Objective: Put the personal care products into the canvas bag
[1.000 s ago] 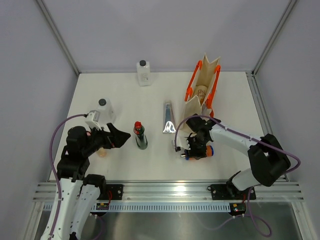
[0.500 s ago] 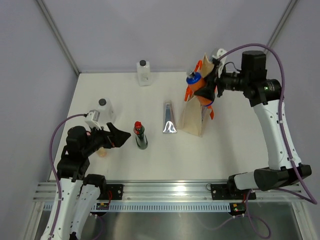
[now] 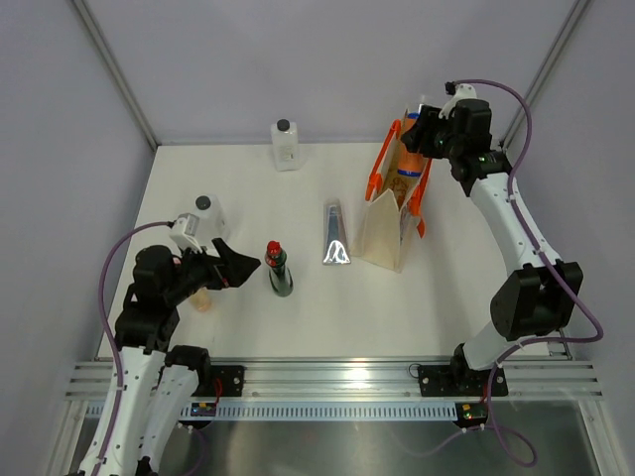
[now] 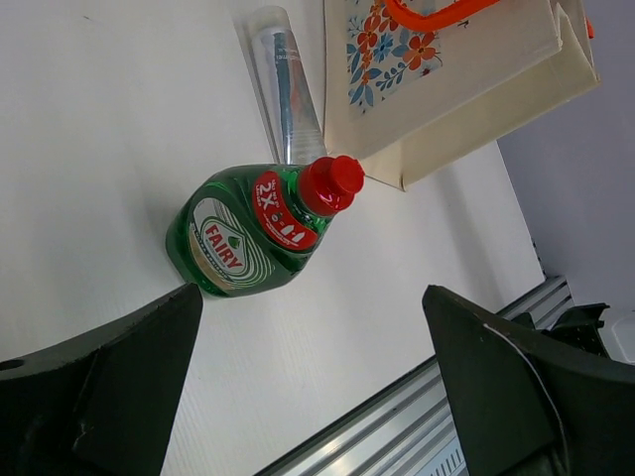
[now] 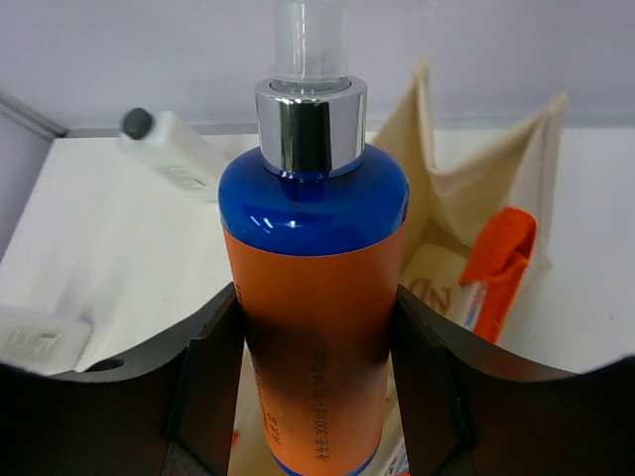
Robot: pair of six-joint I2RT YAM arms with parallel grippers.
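Note:
My right gripper (image 3: 421, 135) is shut on the orange blue-capped bottle (image 5: 313, 297) and holds it over the open mouth of the canvas bag (image 3: 385, 230), which stands at the back right with orange handles. The bag's opening also shows in the right wrist view (image 5: 466, 198). My left gripper (image 3: 238, 266) is open and empty, just left of the upright dark green red-capped bottle (image 3: 279, 271), which also shows in the left wrist view (image 4: 248, 233). The silver tube (image 3: 334, 234) lies between that bottle and the bag. White black-capped bottles stand at the back (image 3: 286, 145) and left (image 3: 204, 217).
A peach bottle (image 3: 201, 301) lies under my left arm, mostly hidden. A pale item with printed letters (image 5: 437, 288) lies inside the bag. Grey walls close the table at the back and both sides, and a metal rail (image 3: 327, 382) runs along the near edge.
My right arm lifted the orange bottle from the table's front and carried it up and back over the bag's mouth. My left gripper stayed by the green bottle.

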